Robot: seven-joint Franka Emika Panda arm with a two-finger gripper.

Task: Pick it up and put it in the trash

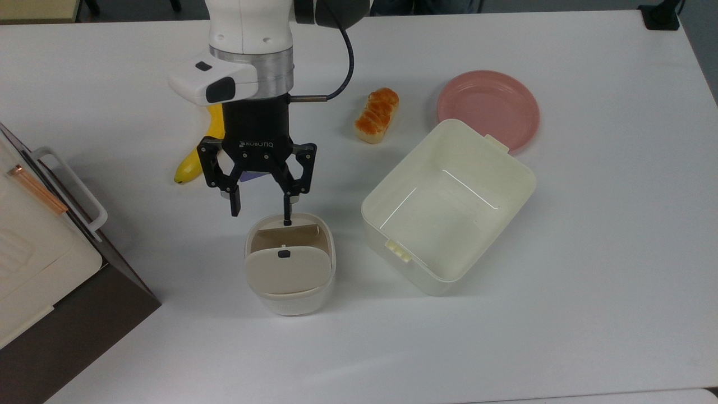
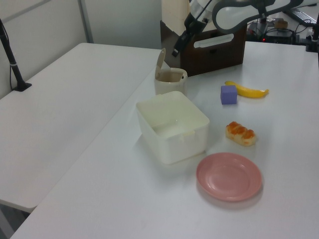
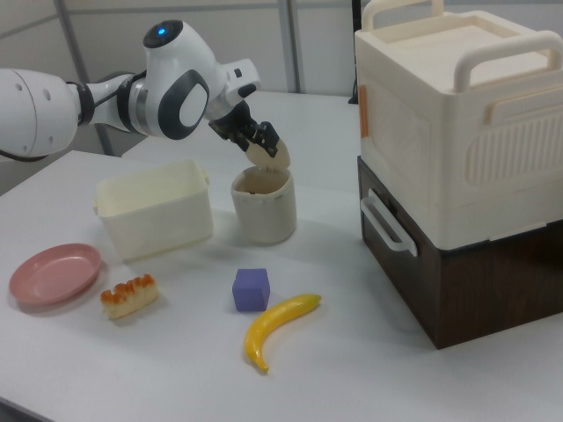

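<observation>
The small cream-white rounded-square trash bin (image 1: 290, 264) stands on the white desk (image 1: 589, 280) with its beige swing lid (image 1: 286, 270) tipped up, a small black button at the lid's middle, and the brownish inside of the opening exposed. What lies within the bin cannot be made out. The crumpled white paper wad cannot be made out on the desk or at the fingers. Beside the bin, to the top view's right, sits the larger lidless cream rectangular plastic tub (image 1: 449, 206), smooth-walled and glossy, with nothing visible inside. A round pink plate (image 1: 488, 108) touches or nearly touches the tub's far corner and carries nothing.

The black two-finger gripper (image 1: 261, 210) hangs over the bin's far rim with its fingers (image 1: 235, 201) spread apart and nothing between them. White lettering reading "ROBOTIQ" shows on the gripper's black body.

An orange-glazed bread loaf (image 1: 376, 114) with a ridged top lies alone near the plate. A smooth yellow banana (image 3: 280, 328) and a matte purple cube (image 3: 251, 289) lie close together, partly hidden by the gripper in the top view. A cream ribbed plastic box (image 3: 457, 114) with handles sits atop a dark brown cabinet (image 3: 475, 281).
</observation>
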